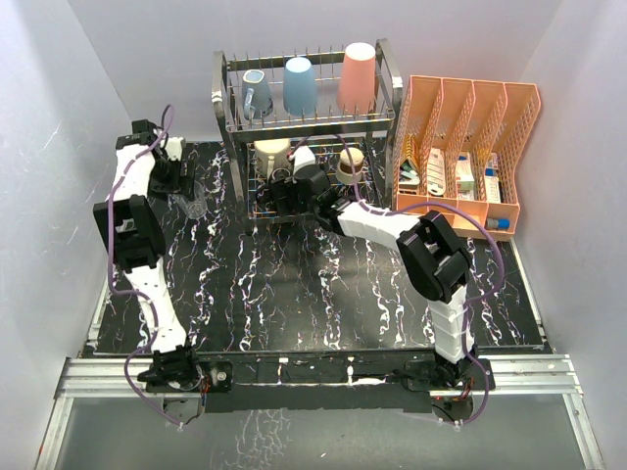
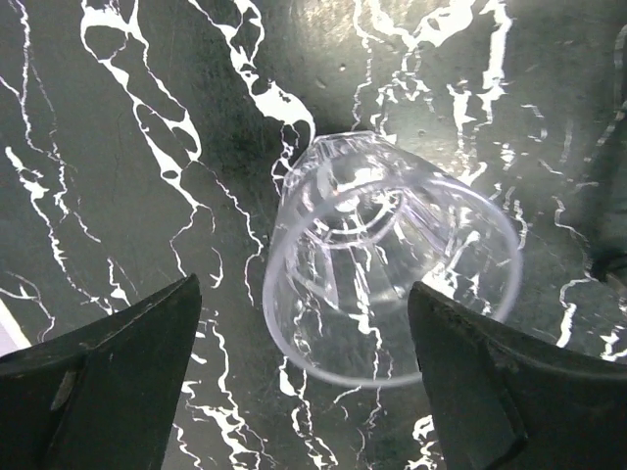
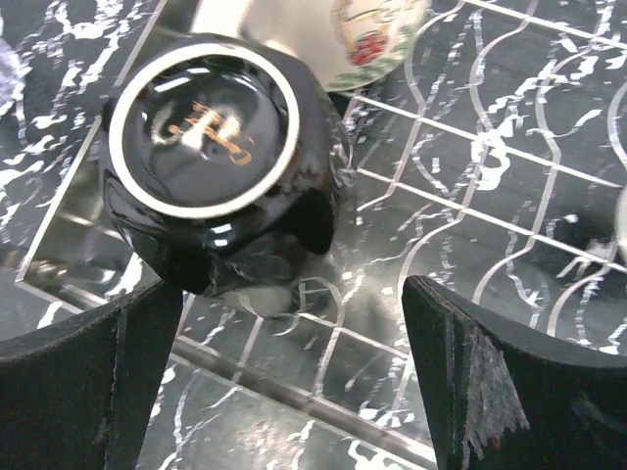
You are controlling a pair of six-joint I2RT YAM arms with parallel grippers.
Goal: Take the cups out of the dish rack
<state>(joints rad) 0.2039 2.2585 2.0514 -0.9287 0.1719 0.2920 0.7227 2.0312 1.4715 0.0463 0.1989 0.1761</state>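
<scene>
left gripper point(image 2: 302, 294): jaws wide apart; we see both dark fingers flanking the clear glass point(image 2: 392, 264) without touching it.
clear glass: on the black marbled table point(image 2: 118, 147), out of the rack, its mouth turned toward the wrist camera.
right gripper point(image 3: 292, 294): spread open at the rack's lower tier, holding nothing.
dark mug point(image 3: 211, 157): upside down on the lower wires, just ahead of the right fingers; a cream cup point(image 3: 343, 24) sits right behind it.
dish rack point(image 1: 223, 108): at the table's far edge; on its top tier we count a grey-blue mug point(image 1: 257, 95), a light-blue tumbler point(image 1: 300, 85) and a salmon-pink tumbler point(image 1: 358, 76).
orange organizer point(image 1: 470, 108): just right of the rack.
</scene>
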